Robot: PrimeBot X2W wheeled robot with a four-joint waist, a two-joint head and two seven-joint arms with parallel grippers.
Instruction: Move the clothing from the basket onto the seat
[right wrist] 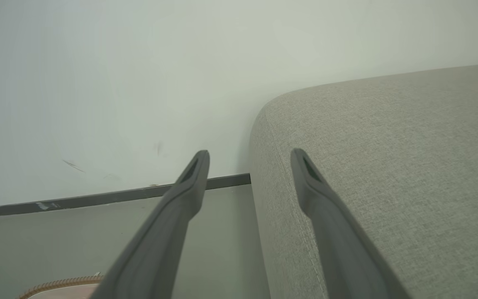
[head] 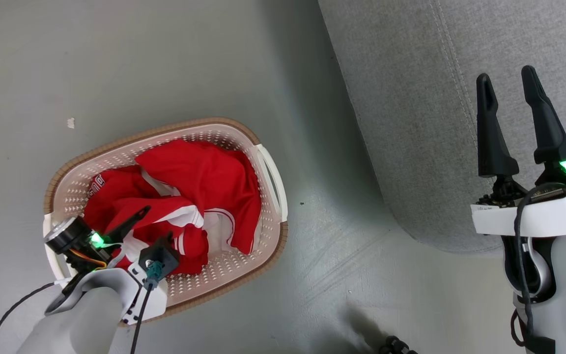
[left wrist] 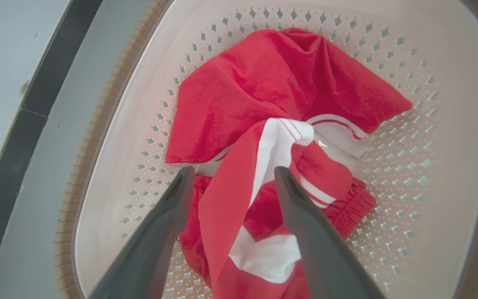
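Note:
The cream perforated basket (head: 236, 268) with a brown rim stands on the floor at the left. Inside it lies crumpled red clothing (head: 204, 177) with white stripes. My left gripper (head: 155, 223) reaches into the basket's near end, open. In the left wrist view its fingers (left wrist: 172, 207) straddle a raised red-and-white fold of the clothing (left wrist: 264, 83), with the basket (left wrist: 450, 124) wall behind. The grey woven seat (head: 410, 98) takes up the upper right. My right gripper (head: 506, 76) hovers over the seat's edge, open and holding nothing; its wrist view shows the seat (right wrist: 388, 166) corner past the right gripper (right wrist: 250, 154).
Grey floor (head: 322, 236) separates basket and seat. A pale wall with a dark baseboard (right wrist: 98, 199) runs behind the seat's end. The basket rim (right wrist: 60, 284) peeks in at the right wrist view's bottom left. A dark object (head: 396, 345) lies at the bottom edge.

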